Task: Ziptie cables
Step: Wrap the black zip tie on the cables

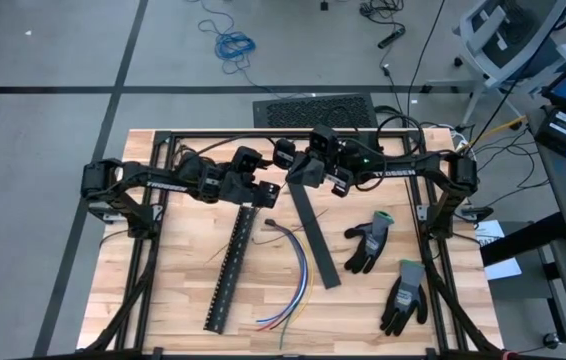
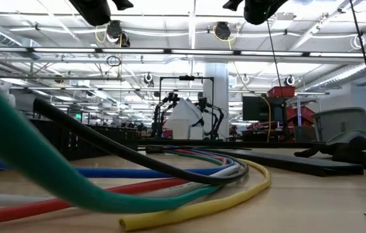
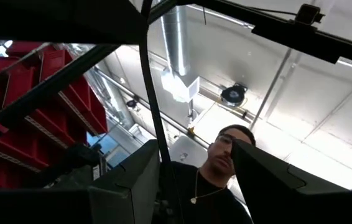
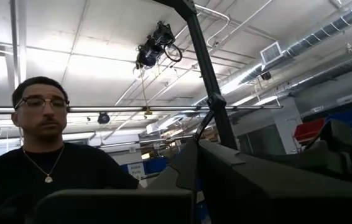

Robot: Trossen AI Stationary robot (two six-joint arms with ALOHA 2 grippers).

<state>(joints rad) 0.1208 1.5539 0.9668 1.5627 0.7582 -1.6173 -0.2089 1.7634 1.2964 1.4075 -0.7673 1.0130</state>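
High view shows both arms drawn back over the far edge of the wooden table [image 1: 173, 300], folded toward each other near the middle. The left gripper [image 1: 268, 193] hangs above the far end of a black slotted strip [image 1: 228, 270], and the left wrist view shows its fingers [image 3: 132, 186] spread with a clear gap and a thin dark zip tie between them. The right gripper [image 1: 303, 172] sits just beside it, above the far end of a flat black strip [image 1: 315, 235]; its fingers are pressed together and hold a thin dark zip tie. The cables [image 1: 293, 275], a loose bundle of thin coloured wires, lie on the table in a curve between the slotted strip and the flat strip, touched by neither gripper. Low view sees the cables [image 2: 189, 188] close up, sweeping across the tabletop in blue, red, green and yellow. Two dark work gloves [image 1: 371, 243] lie to the right of the flat strip. A person [image 4: 42, 149] in a dark shirt shows in both wrist views.
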